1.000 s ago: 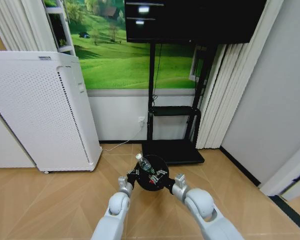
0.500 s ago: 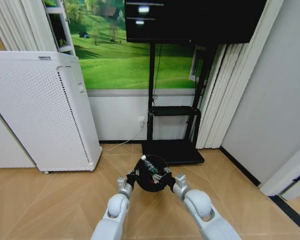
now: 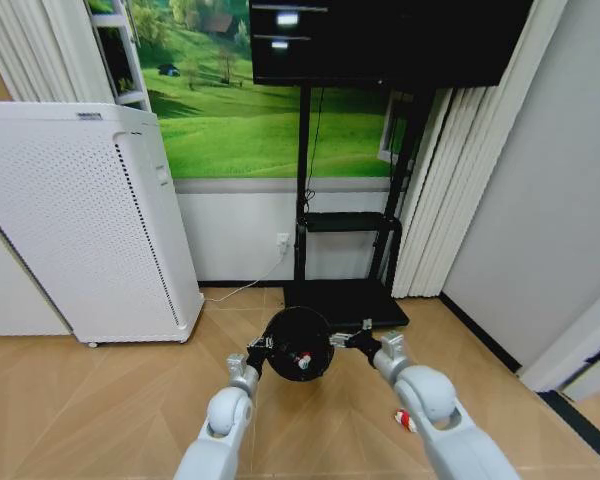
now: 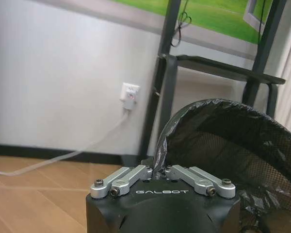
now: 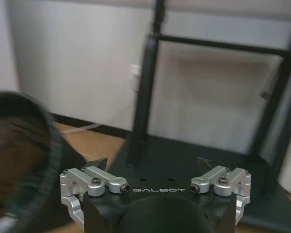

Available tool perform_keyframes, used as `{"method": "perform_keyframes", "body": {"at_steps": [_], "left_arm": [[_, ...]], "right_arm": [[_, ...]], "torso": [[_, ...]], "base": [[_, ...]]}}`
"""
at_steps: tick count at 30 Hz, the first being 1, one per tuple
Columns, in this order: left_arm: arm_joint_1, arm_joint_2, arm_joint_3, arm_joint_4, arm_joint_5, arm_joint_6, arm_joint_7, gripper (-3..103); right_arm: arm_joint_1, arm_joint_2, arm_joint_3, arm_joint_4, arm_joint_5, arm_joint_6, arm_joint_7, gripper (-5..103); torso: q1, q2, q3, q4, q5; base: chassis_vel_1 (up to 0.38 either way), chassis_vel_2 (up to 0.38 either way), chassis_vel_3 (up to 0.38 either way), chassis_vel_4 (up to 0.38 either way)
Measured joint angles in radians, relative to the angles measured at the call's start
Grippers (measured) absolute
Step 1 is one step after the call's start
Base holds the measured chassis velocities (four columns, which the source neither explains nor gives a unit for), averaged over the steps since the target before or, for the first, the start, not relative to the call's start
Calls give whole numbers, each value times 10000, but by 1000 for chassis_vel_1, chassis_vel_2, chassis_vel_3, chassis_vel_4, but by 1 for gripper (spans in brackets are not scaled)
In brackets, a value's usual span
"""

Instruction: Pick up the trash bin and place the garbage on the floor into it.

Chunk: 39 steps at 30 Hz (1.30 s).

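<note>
In the right wrist view the small round black mesh trash bin [image 5: 19, 160] is smeared by blur and cut off by the frame's edge. In the head view a small red object [image 3: 303, 359] inside the bin is too small to identify, and a red-and-white piece [image 3: 405, 419] on the light brown herringbone wooden floor [image 3: 100, 400] is partly hidden behind the right arm.

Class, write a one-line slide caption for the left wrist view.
Left gripper shut on the liner-covered rim of the black mesh trash bin, beside a black stand and wall outlet.
</note>
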Motion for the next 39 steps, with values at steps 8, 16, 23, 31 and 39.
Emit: {"method": "perform_keyframes", "body": {"at_steps": [8, 16, 23, 31, 39], "left_arm": [[339, 550, -536, -833, -192, 217, -2, 3], [628, 618, -1179, -1550, -89, 313, 277, 3], [877, 496, -1530, -2045, 73, 188, 579, 3], [1348, 290, -2183, -2564, 534, -50, 1061, 3], [1378, -66, -2498, -2736, 686, -74, 1168, 3]], "right_arm": [[-732, -182, -23, -1472, 843, -662, 1437, 100], [-547, 172, -507, -3900, 1652, -1146, 2658, 100], [-165, 125, -511, -4951, 1809, -1145, 3113, 100], [250, -494, -501, -5638, 2143, -1132, 3453, 100], [755, -532, -698, -6987, 2229, -1115, 3410, 100]], "torso": [[0, 0, 0, -4, 2], [0, 0, 0, 0, 0], [0, 0, 0, -2, 3], [0, 0, 0, -2, 0], [0, 0, 0, -3, 1]], "base": [[0, 0, 0, 0], [0, 0, 0, 0], [0, 0, 0, 0], [0, 0, 0, 0], [0, 0, 0, 0]]}}
